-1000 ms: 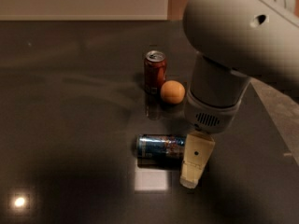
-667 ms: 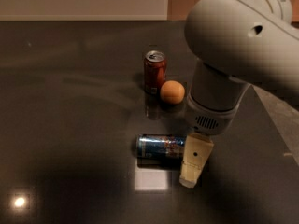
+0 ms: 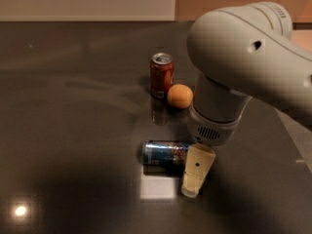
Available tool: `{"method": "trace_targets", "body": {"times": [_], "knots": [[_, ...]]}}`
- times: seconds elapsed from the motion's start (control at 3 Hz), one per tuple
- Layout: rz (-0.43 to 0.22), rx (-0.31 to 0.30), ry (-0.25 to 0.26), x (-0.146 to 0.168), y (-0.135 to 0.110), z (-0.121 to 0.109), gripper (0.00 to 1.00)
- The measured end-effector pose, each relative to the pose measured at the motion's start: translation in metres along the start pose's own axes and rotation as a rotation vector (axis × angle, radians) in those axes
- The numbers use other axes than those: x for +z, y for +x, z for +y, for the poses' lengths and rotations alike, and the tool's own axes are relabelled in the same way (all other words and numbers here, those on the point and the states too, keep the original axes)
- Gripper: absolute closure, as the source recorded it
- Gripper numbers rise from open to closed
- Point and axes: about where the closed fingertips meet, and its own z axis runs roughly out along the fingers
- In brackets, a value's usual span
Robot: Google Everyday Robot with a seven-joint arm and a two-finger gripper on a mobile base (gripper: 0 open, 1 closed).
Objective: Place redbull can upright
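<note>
My gripper (image 3: 194,178) has edged a little closer to the can (image 3: 165,153) than it was a second ago, and it now hangs low over the table (image 3: 73,130), its cream tip nearly at the surface. Whether it is wide or narrow I cannot tell, but it is holding nothing. The can has not moved. It lies on its side on the table, just left of the gripper in the view, with its right end hidden behind the gripper. I count one such can. Beyond the gripper stands one soda can (image 3: 161,75), upright, with one orange (image 3: 180,96) just beside it, both where they were before and well apart from the gripper.
</note>
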Motion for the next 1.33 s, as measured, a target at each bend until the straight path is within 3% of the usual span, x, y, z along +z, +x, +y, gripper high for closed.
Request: {"method": "trace_targets", "body": {"times": [0.33,1.0,1.33], "knots": [[-0.004,-0.003,-0.007,0.004,0.003,-0.001,0.18],[-0.013,0.018,-0.016,-0.002,0.011,0.001,0.64],[-0.016,0.064,-0.011,-0.014,0.021,-0.001,0.88]]}}
